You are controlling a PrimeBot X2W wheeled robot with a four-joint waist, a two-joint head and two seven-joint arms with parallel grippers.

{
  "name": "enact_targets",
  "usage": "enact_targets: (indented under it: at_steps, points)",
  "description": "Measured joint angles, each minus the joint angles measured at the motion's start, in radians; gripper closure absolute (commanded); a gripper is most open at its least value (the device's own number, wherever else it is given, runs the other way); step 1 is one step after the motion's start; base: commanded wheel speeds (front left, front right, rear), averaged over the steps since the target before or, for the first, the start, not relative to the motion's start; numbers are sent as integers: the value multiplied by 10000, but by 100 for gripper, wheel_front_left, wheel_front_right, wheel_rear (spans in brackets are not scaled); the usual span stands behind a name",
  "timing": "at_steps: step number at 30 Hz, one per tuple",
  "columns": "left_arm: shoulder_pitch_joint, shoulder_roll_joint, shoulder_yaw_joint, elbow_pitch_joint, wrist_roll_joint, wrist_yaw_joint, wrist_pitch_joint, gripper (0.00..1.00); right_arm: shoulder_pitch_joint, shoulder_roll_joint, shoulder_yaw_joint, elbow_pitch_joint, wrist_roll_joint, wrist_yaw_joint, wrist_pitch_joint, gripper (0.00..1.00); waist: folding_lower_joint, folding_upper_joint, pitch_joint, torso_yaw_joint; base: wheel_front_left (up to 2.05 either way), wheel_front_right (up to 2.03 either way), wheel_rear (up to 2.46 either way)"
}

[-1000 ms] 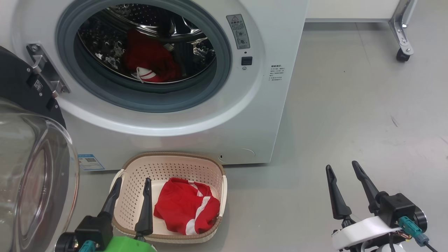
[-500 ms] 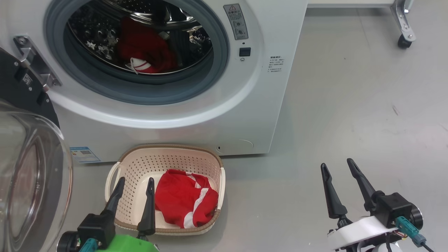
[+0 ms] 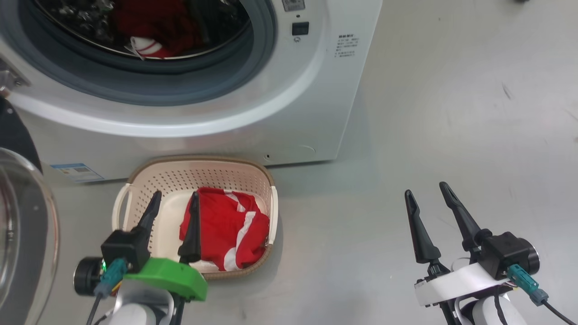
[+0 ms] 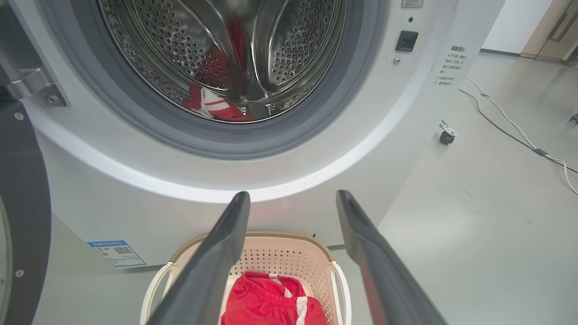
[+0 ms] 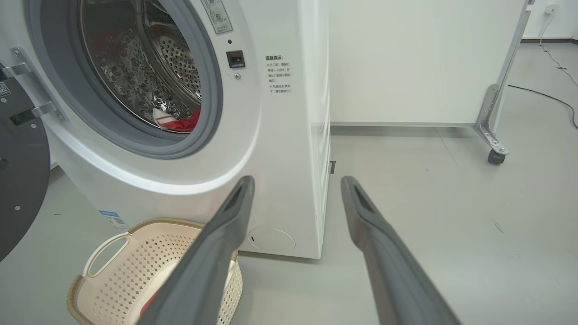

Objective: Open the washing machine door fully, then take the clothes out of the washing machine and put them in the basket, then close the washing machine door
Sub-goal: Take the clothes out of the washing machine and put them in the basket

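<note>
Red clothes [image 3: 223,234] are split: one garment lies in the cream basket [image 3: 198,159] on the floor [image 3: 451,113] just in front of the washing machine [image 3: 289,104], and another sits inside the steel drum [image 4: 289,54]. The washing machine door [image 3: 18,234] stands swung open at the left. The left hand [image 3: 176,195] hovers over the basket, fingers spread and empty. The right hand [image 3: 426,189] is likewise open above the floor.

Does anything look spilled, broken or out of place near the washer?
Nothing stands out: the basket sits upright before the washing machine, one red garment lies inside it, a second garment in the drum.
</note>
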Motion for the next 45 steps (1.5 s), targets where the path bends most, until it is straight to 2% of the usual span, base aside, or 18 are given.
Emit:
enact_targets:
  at_steps: [11, 19, 28, 40, 45]
  points:
    - [-2174, 63, 433, 838, -286, -25, 1045, 0, -729, 0, 320, -159, 186, 86, 0, 0, 0, 0, 1450, -558, 0, 0, 0]
    - [-3999, 608, 1034, 1252, -681, -109, 2111, 0, -1535, 0, 719, -224, 424, 123, -2, 0, 0, 0, 2542, -1072, 0, 0, 0]
    - [-6179, 1561, 1315, 1705, -748, -336, 3639, 0, -2274, -4, 1126, -140, 1127, 174, -2, 0, 1, 0, 3653, -1695, 0, 0, 0]
    - [-9158, 3400, 1471, 2088, -10, -504, 5544, 0, -3210, -10, 1739, -167, 2029, 148, -2, 0, 1, 0, 4695, -2518, 0, 0, 0]
    - [-9785, 3693, 1584, 2387, 13, -541, 6086, 0, -3380, -10, 1904, -138, 2230, 144, -2, 0, 1, 0, 4888, -2785, 0, 0, 0]
